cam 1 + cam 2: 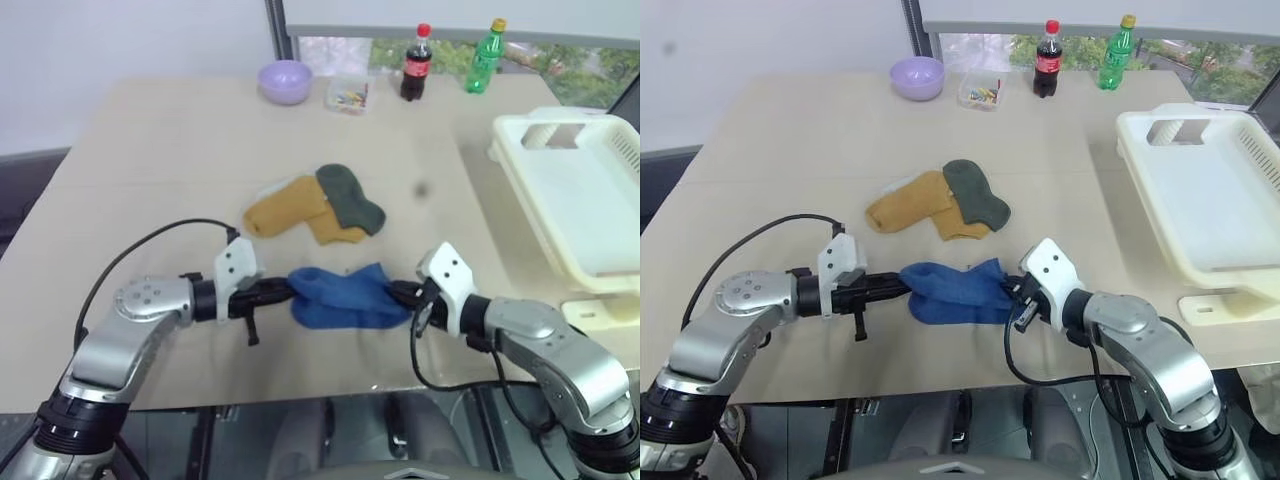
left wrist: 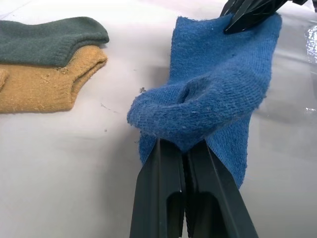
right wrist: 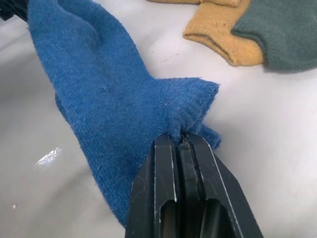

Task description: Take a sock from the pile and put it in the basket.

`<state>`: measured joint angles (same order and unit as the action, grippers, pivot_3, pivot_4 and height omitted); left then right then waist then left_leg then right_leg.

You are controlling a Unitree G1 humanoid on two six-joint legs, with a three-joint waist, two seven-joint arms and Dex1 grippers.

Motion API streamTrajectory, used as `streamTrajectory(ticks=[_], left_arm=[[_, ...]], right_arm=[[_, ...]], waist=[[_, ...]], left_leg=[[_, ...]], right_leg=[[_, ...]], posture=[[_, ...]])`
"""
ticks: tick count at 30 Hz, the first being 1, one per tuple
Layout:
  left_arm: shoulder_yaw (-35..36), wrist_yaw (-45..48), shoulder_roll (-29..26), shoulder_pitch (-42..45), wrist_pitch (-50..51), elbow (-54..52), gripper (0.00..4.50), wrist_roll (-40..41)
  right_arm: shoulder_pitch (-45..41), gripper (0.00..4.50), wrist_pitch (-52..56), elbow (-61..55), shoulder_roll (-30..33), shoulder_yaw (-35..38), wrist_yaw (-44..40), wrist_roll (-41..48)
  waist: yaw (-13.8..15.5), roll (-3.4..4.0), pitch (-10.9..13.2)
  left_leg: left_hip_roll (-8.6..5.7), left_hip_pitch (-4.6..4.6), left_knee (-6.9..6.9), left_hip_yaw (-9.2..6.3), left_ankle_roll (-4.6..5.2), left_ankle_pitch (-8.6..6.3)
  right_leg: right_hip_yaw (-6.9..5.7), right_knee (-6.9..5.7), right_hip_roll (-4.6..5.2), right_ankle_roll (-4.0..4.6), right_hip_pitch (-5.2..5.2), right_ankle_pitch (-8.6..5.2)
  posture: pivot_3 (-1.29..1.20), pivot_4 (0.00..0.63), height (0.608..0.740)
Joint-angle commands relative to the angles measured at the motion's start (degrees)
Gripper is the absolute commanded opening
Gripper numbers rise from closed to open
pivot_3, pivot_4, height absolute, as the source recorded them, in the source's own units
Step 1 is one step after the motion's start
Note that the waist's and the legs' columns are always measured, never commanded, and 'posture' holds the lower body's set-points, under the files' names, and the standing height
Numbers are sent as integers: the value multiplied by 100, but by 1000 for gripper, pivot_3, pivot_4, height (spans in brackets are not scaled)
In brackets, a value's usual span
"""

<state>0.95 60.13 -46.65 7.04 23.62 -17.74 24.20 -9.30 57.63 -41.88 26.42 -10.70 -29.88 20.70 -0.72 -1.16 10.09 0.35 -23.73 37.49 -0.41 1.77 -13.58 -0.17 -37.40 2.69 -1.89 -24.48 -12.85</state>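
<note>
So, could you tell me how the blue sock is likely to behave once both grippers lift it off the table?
The blue sock will probably sag between the left gripper and right gripper, since its knit already bunches and folds where each is shut on an end. It looks light and thin. The fuzzy knit should resist slipping, though each pinch holds only a small fold.

You've got a royal blue sock (image 1: 345,298) at lower centre, plain knit, pinched between two black claws, left claw (image 1: 284,291) and right claw (image 1: 400,294). Above it, a mustard yellow sock (image 1: 290,212) overlapped by a dark green sock (image 1: 350,198). The worktop (image 1: 150,150) is pale beige. At right, a cream-white basket (image 1: 580,200); upper left of centre, a lilac bowl (image 1: 285,80).
</note>
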Motion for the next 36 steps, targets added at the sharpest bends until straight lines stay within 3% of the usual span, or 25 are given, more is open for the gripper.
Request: streamTrajectory(ticks=[1, 3, 8, 9, 15, 22, 32, 36], left_arm=[[-9, 16, 31, 109, -40, 67, 673, -5], [-18, 45, 27, 86, -51, 100, 1419, -5], [478, 152, -117, -197, 187, -10, 3756, 418], [625, 232, -178, -281, 270, -31, 4135, 563], [1124, 340, -401, -557, 427, 207, 4135, 759], [851, -222, 96, -696, 863, -192, 4135, 891], [1209, -1065, 517, -774, 2335, -748, 4135, 2134], [1094, -1349, 586, -716, 2558, -857, 4135, 2233]], right_arm=[[149, 312, -155, -77, 54, 29, 60, 34], [168, 938, -231, 8, 108, -19, 6, 36], [199, 3283, -364, -41, 297, -9, -63, 40], [217, 3299, -410, -64, 360, 13, -118, 66], [123, 3299, -698, 72, 518, 189, -263, 125], [-110, 3299, -923, 542, 458, -184, -323, -39], [-111, 3299, -1039, 616, 594, -124, -365, -77], [-126, 3299, -1139, 740, 581, -190, -367, -139]], waist=[[2, 0, 0], [2, 0, 0], [-18, 0, 0], [-18, 0, 0], [4, 0, 1], [4, -3, 1], [8, -2, 1], [9, -2, 1]], left_leg=[[0, 0, 1, -1, 0, 0], [0, 0, 7, 1, 0, 0], [0, 0, 23, 2, 0, 0], [3, 0, 24, 2, 0, 0], [5, 1, 34, 0, 0, 0], [6, 4, 72, -4, 2, -2], [9, 6, 78, -13, 2, -2], [8, 6, 79, -13, 2, -2]], right_leg=[[0, -2, 0, 0, 0, 0], [0, -5, 0, -1, 0, 0], [3, -22, 0, -1, 0, -1], [3, -24, -2, -1, -1, -1], [1, -30, -3, -3, -1, -4], [-1, -31, -1, -6, 21, -4], [-6, -37, -3, -3, 26, -2], [-7, -36, -3, -3, 28, -2]], posture=[[0, 150, 740], [0, 150, 740], [0, 150, 740], [0, 150, 740], [0, 150, 740], [0, 150, 740], [0, 150, 740], [0, 150, 740]])
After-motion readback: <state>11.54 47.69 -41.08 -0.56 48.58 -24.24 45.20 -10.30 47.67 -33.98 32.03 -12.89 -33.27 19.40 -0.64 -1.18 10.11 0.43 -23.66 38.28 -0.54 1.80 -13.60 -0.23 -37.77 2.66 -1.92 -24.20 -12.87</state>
